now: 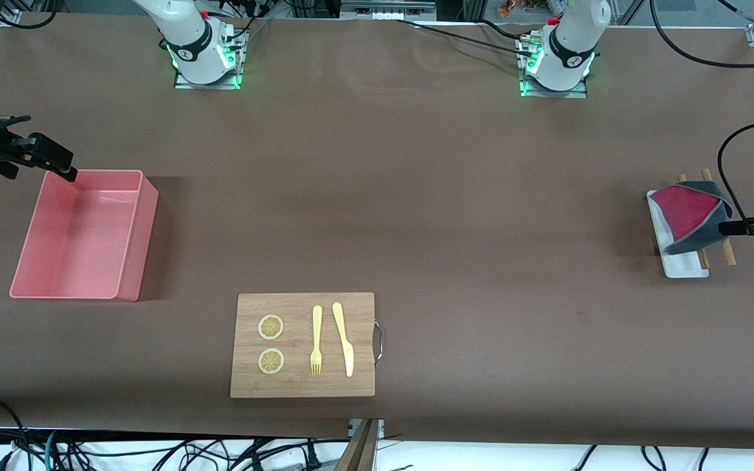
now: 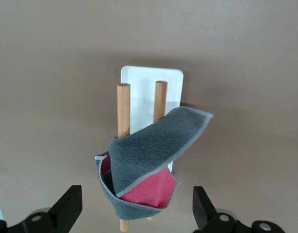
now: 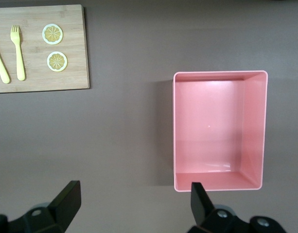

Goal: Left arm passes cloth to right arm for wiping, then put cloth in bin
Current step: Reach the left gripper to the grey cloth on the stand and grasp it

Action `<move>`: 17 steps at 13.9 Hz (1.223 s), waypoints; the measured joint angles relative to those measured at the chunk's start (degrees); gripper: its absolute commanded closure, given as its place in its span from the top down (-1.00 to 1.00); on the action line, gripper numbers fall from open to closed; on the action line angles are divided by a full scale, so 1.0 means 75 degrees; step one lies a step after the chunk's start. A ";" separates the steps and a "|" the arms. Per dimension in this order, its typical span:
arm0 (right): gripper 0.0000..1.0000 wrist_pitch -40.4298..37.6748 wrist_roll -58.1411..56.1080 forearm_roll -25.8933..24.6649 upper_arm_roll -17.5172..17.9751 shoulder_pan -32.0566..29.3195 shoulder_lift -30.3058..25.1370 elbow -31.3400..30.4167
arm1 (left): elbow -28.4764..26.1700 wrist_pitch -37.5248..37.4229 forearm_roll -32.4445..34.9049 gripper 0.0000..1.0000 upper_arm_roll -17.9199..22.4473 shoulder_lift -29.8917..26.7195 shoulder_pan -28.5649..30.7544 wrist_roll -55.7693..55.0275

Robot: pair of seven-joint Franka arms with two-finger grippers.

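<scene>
At nine o'clock on the brown table stood the bin (image 1: 86, 235), a pink rectangular plastic tub with low walls and rounded corners, with nothing inside it. The right gripper (image 1: 56, 165) hung over the table at the bin's corner at about ten o'clock, reaching in from the right arm's end; its two black fingers (image 3: 66, 201) were spread wide apart and grasped nothing.

At six o'clock, near the table's edge closest to the front camera, lay a rectangular wooden cutting board (image 1: 303, 345) with a metal handle. On it rested two round lemon slices (image 1: 271, 344), a yellow plastic fork (image 1: 316, 340) and a yellow plastic knife (image 1: 343, 339), side by side. Nothing stood between the board and the bin.

At three o'clock, toward the left arm's end, a small flat white tray (image 1: 677, 260) carried two round wooden sticks (image 2: 123, 110) lying parallel. The cloth (image 1: 694, 214), a small soft piece, dark grey on one face and crimson red on the other, was draped loosely over these sticks, folded so that both colours showed. The left gripper (image 2: 137, 208) hovered just beside the cloth, its fingers released and wide open, not touching the cloth.
</scene>
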 measured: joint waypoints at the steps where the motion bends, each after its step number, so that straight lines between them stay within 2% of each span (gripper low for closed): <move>1: 1.00 0.0000 0.0000 0.0000 -0.0007 -0.0001 0.0000 0.0000 | -0.0047 0.0078 0.0000 1.00 0.0001 0.0068 0.0109 0.0072; 4: 1.00 0.0000 0.0000 0.0000 -0.0009 -0.0002 0.0013 0.0000 | -0.0545 0.0798 0.0000 1.00 0.0002 0.0037 0.0412 0.0450; 8: 1.00 0.0000 0.0000 -0.0001 -0.0020 -0.0008 0.0061 0.0000 | -0.1871 0.2237 -0.0001 0.96 -0.0006 -0.0547 0.0531 0.0694; 10: 1.00 0.0000 0.0000 -0.0001 -0.0025 -0.0010 0.0067 0.0000 | -0.2162 0.2410 -0.0003 0.35 -0.0034 -0.0722 0.0528 0.0703; 11: 1.00 0.0000 0.0000 -0.0001 -0.0023 -0.0010 0.0067 0.0000 | -0.2195 0.2423 -0.0014 0.16 -0.0046 -0.0743 0.0523 0.0703; 13: 1.00 0.0000 0.0000 -0.0001 -0.0023 -0.0010 0.0078 0.0000 | -0.2222 0.2425 -0.0044 0.07 -0.0068 -0.0744 0.0519 0.0703; 17: 1.00 0.0000 -0.0001 -0.0001 -0.0016 -0.0006 0.0100 0.0000 | -0.2288 0.2445 -0.0104 0.09 -0.0080 -0.0736 0.0519 0.0705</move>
